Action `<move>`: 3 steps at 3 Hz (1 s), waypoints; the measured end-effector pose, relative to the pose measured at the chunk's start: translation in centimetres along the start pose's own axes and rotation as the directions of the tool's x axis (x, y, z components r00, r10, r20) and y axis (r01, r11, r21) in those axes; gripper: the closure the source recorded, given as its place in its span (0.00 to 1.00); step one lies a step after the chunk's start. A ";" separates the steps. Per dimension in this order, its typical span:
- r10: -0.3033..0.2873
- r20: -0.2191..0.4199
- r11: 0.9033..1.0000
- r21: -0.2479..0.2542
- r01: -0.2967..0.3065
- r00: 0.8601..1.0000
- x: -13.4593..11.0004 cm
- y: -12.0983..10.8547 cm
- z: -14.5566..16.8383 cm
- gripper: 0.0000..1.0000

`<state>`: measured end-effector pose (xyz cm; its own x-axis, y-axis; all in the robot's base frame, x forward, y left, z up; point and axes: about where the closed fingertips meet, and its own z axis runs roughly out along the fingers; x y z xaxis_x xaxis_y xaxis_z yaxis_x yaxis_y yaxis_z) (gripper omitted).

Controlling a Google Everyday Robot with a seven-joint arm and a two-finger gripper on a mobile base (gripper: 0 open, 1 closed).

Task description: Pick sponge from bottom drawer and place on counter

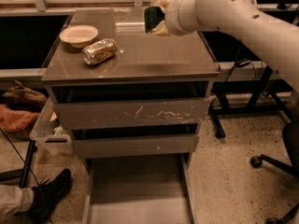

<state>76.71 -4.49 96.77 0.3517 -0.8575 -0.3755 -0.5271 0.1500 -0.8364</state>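
Observation:
The sponge (153, 18), dark green face with a yellow edge, is held in my gripper (158, 18) above the far right part of the counter (154, 55). It hangs in the air, not touching the top. The white arm reaches in from the right. The bottom drawer (138, 190) is pulled open at the foot of the cabinet, and its grey floor is bare.
A crushed gold can (99, 51) lies on the counter's left half, next to a white bowl (79, 34). The scratched drawer front (133, 113) and the middle drawer (135, 146) are closed. A clear bin (49, 132) hangs at the cabinet's left. A shoe (49, 197) is at bottom left, chair legs at right.

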 end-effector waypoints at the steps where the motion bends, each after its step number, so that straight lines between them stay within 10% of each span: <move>1: 0.155 0.017 0.983 -0.098 -0.153 0.988 2.1 0.1 2.5 1.00; 2: 0.277 0.012 0.938 -0.219 -0.268 0.961 3.4 1.3 4.1 1.00; 3: 0.356 -0.012 0.868 -0.365 -0.336 0.934 3.9 4.7 5.3 1.00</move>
<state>79.66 -4.56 89.24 0.1313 -0.7539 -0.6437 -0.8584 0.2384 -0.4543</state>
